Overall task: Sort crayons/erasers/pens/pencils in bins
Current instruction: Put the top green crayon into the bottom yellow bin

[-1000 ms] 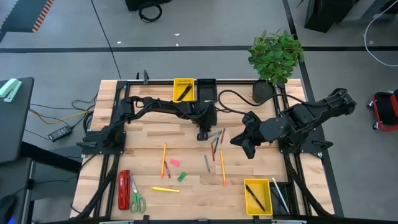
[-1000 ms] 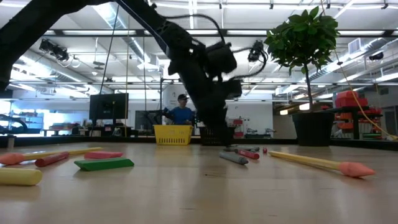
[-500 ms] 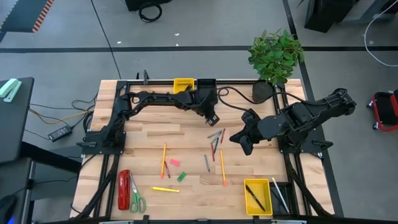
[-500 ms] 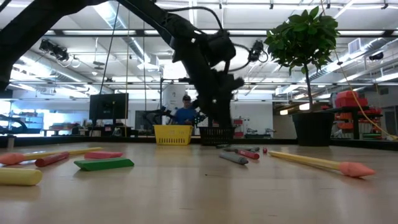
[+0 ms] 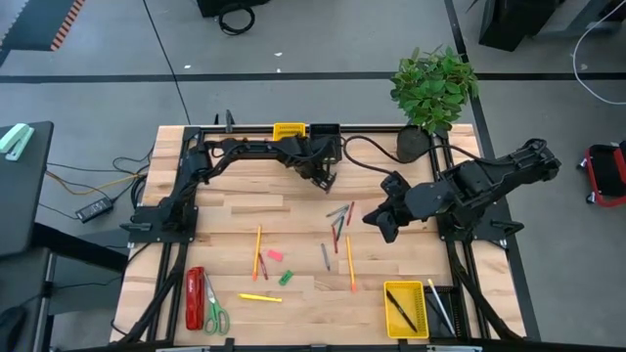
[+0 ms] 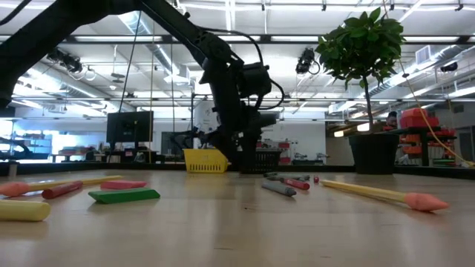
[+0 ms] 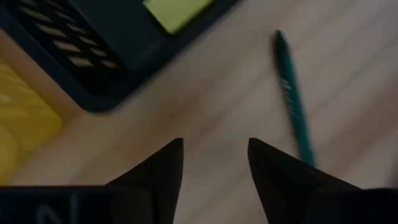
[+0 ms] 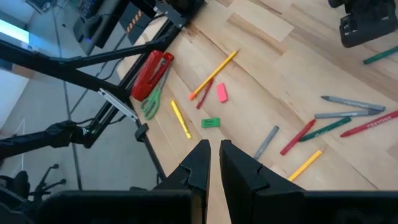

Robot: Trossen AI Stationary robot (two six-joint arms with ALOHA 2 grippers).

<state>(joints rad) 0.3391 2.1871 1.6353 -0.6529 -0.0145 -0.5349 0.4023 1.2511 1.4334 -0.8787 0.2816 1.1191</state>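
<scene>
The left gripper [image 7: 211,163] had its fingers wide apart and empty, low over bare wood just beside the black bin [image 7: 93,50]; a green crayon [image 7: 292,99] lay near. Its arm reached along the table's far edge [image 5: 254,128]. The right gripper [image 8: 211,163], fingers narrow and empty, hung well apart from that bin, near the loose crayons [image 5: 337,223], over open wood.
</scene>
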